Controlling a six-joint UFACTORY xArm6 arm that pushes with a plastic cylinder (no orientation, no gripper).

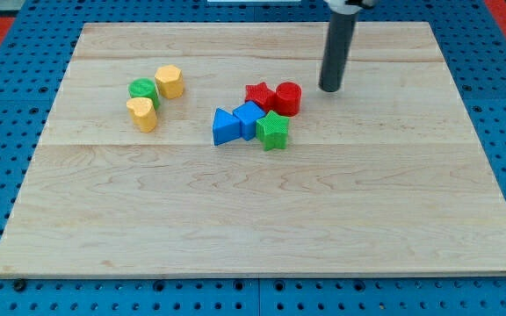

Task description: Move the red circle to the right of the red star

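Note:
The red circle [288, 98] sits on the wooden board, touching the right side of the red star [258, 95]. My tip [330, 89] rests on the board a short way to the right of the red circle and slightly above it in the view, apart from it. The dark rod rises from the tip to the view's top edge.
A blue cube [249, 118], a blue triangle [225, 127] and a green star [272, 131] cluster just below the red pair. At the left stand a green circle [143, 90], a yellow hexagon [169, 82] and a yellow heart [142, 113]. The wooden board [253, 228] lies on blue pegboard.

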